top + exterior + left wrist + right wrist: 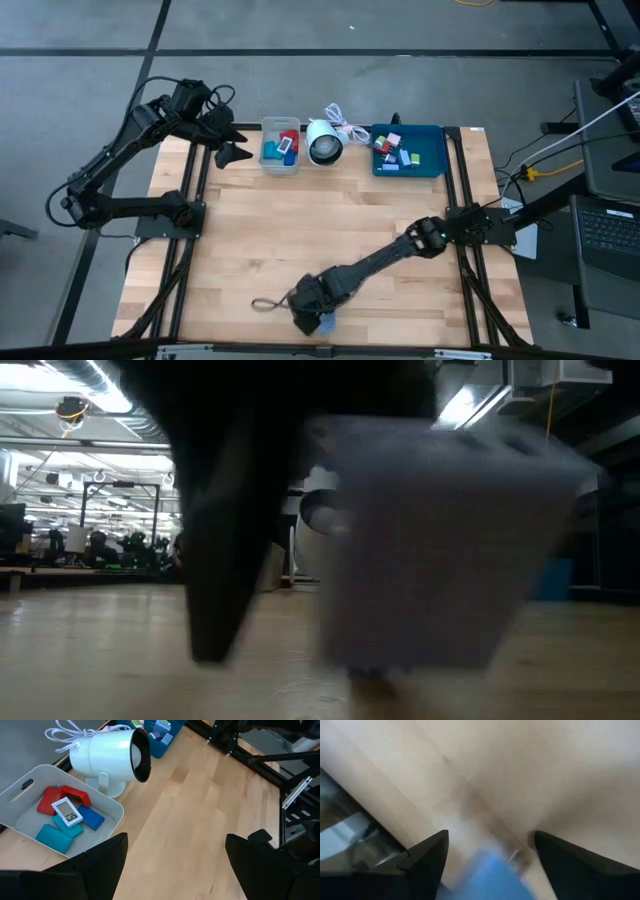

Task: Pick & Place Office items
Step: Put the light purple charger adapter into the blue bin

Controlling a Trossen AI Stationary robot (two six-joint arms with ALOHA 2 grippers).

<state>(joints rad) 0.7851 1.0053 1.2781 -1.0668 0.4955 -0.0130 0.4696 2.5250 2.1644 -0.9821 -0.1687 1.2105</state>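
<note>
Wooden table [330, 230]; grey bin [279, 146] of red and blue blocks [70, 815]; left hand [175, 865] apart; right hand [490, 855] apart.

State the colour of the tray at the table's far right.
Blue: the tray shows best in the high view.

- Several office items lie in a grey bin [279, 147] at the table's far edge, left of centre: two red blocks [62, 798], a blue block [92, 817], two light-blue blocks [53, 838], and a white rectangular piece [68, 812] with a grey face resting flat on top.
- More small pieces, red, blue, white, green and pink [394, 139], lie jumbled in the left half of a blue tray [430, 150] at the far edge, right of centre.
- One blue piece [325, 322] sits near the table's near edge, about midway along it.
</note>
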